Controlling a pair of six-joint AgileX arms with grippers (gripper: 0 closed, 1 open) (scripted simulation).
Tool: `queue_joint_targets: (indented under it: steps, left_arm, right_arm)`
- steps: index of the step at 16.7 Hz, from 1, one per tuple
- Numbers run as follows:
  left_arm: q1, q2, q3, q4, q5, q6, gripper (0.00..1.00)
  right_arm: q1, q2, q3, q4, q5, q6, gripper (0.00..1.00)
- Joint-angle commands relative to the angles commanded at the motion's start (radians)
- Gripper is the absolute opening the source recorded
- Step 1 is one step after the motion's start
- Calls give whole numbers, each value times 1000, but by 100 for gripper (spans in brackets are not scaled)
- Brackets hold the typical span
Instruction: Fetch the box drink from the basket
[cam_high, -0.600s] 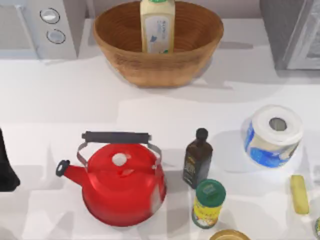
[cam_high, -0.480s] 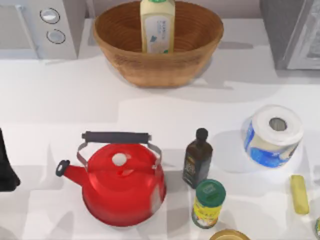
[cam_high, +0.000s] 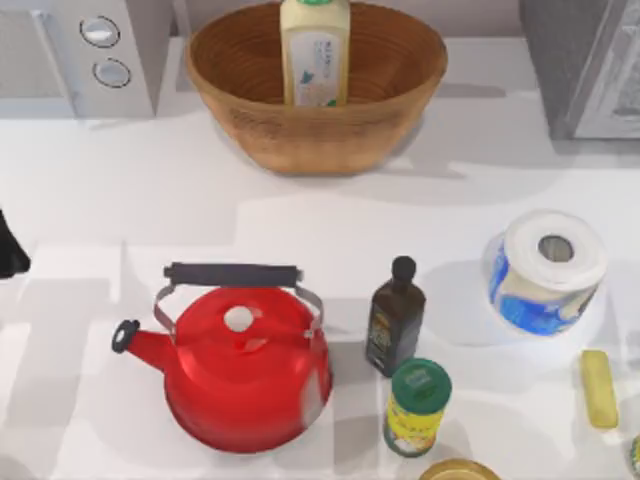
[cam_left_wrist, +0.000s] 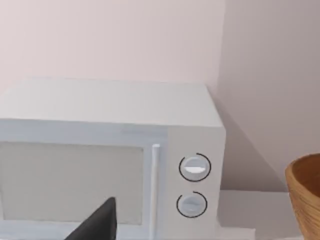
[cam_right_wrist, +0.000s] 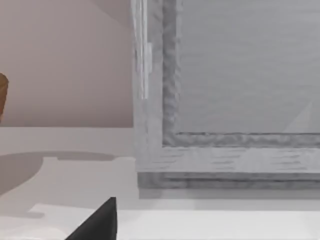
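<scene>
The box drink (cam_high: 316, 52), a pale cream carton with a green top and a white label, stands upright inside the basket (cam_high: 250, 120). This round brown wicker bowl sits at the back middle of the table. My left gripper (cam_high: 8, 248) is a dark shape at the table's far left edge, well away from the basket. A dark tip of it (cam_left_wrist: 97, 225) shows in the left wrist view, which faces the microwave and catches the basket's rim (cam_left_wrist: 306, 195). A dark tip of my right gripper (cam_right_wrist: 97, 222) shows in the right wrist view.
A white microwave (cam_high: 90, 50) stands back left and a grey appliance (cam_high: 590, 60) back right. A red kettle (cam_high: 245, 370), a dark bottle (cam_high: 395, 318), a green-lidded can (cam_high: 418, 405), a paper roll (cam_high: 547, 268) and a yellow bar (cam_high: 598, 388) occupy the front.
My left arm has moved along the table's left edge toward the back, and less of it shows in the top view. The carton and basket have not moved.
</scene>
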Motion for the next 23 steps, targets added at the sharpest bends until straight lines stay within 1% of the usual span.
queue_joint_targets:
  steps: [3, 10, 13, 16, 18, 23]
  left_arm:
    - [-98, 312, 194, 85, -90, -21, 100]
    - [-332, 1178, 658, 287, -306, -70, 100]
    - [-415, 1460, 823, 359, -382, -88, 100]
    - [-476, 1649, 944, 412, -439, -101, 100]
    - [-502, 1722, 993, 434, -462, -106, 100]
    - [-513, 1752, 1013, 443, -472, -108, 100]
  right_arm:
    - [0, 0, 0, 0, 0, 0, 100]
    - [0, 0, 0, 0, 0, 0, 100]
    - [0, 0, 0, 0, 0, 0, 100]
    - [0, 0, 0, 0, 0, 0, 100]
    - [0, 0, 0, 0, 0, 0, 100]
    - [0, 0, 0, 0, 0, 0, 100]
